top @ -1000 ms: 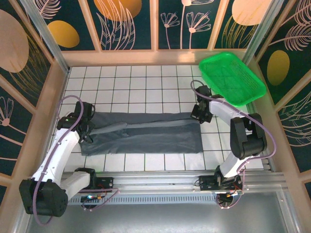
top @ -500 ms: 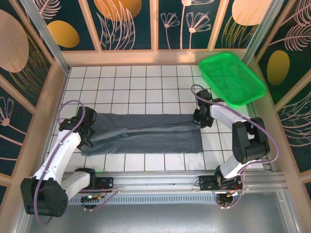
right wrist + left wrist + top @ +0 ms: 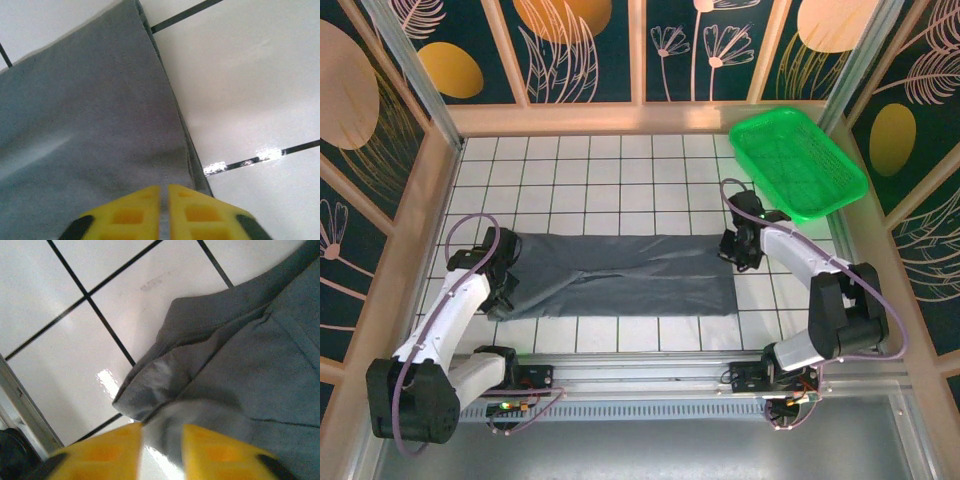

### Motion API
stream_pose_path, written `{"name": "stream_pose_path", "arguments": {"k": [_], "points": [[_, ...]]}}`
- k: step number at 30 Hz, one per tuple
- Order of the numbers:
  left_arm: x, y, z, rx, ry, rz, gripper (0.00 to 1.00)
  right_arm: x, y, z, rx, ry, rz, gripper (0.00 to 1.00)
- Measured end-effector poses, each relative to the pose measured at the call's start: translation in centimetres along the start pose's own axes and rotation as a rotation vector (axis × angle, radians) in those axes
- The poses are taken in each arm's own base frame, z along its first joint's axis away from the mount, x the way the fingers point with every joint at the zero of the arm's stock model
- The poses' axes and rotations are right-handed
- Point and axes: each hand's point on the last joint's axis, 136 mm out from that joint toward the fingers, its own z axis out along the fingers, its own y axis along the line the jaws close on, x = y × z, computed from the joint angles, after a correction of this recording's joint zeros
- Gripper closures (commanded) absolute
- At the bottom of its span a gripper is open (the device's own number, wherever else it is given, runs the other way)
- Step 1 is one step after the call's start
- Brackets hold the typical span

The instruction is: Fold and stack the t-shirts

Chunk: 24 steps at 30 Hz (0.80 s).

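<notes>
A dark slate-grey t-shirt [image 3: 620,280] lies folded into a long band across the white tiled table. At the band's left end, my left gripper [image 3: 505,290] hovers low over the rumpled sleeve. In the left wrist view that gripper [image 3: 162,440] stands open, and a bulge of the t-shirt [image 3: 260,365] lies loose between the yellow fingers [image 3: 105,452]. At the band's far right corner, my right gripper [image 3: 733,250] sits on the cloth. Seen from the right wrist, its jaws [image 3: 164,192] are almost together, holding nothing, with the t-shirt [image 3: 90,115] flat beneath them near the hem.
A bright green mesh basket [image 3: 798,160] stands tilted at the back right corner. Wooden walls ring the table [image 3: 620,180], and a metal rail [image 3: 640,375] runs along its near edge, close to the shirt's front side.
The upper flap has come down, so the shirt lies flatter. Both grippers have shifted slightly toward the near edge. The left jaws have opened off the sleeve.
</notes>
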Motion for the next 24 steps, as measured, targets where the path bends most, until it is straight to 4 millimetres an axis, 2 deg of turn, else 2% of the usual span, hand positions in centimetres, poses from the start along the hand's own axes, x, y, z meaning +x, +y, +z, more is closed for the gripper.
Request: {"name": "stream_pose_path", "arguments": {"k": [3, 5, 9, 11, 15, 19, 20, 21, 24], "points": [[-0.2, -0.2, -0.3, 0.005, -0.004, 0.0, 0.57, -0.5, 0.5, 0.6, -0.004, 0.006, 0.002, 0.92], [-1.1, -1.1, -1.2, 0.029, -0.018, -0.006, 0.59, -0.8, 0.8, 1.0, -0.009, 0.008, 0.002, 0.92], [-4.1, -5.4, -3.1, 0.12, -0.059, -0.019, 0.62, -1.8, 2.0, 1.8, -0.031, 0.014, 0.002, 0.91], [-5.2, -8.2, -2.9, 0.157, -0.057, -0.02, 0.63, -2.7, 2.7, 2.4, -0.034, 0.015, 0.001, 0.91], [-6.5, -13.0, -0.2, 0.196, -0.024, -0.028, 0.65, -3.5, 3.3, 4.2, -0.029, 0.031, 0.001, 0.91], [-7.6, -15.6, 4.0, 0.182, 0.024, -0.031, 0.73, -3.6, 3.0, 5.8, 0.0, 0.063, 0.013, 0.91], [-7.8, -15.9, 4.7, 0.177, 0.03, -0.035, 0.74, -3.8, 3.0, 5.9, 0.003, 0.066, 0.015, 0.91], [-8.0, -15.8, 6.2, 0.156, 0.05, -0.04, 0.76, -4.2, 3.1, 5.9, 0.008, 0.06, 0.02, 0.91], [-8.0, -14.5, 8.6, 0.11, 0.087, -0.05, 0.8, -5.0, 3.2, 6.2, 0.018, 0.064, 0.038, 0.9]]}}
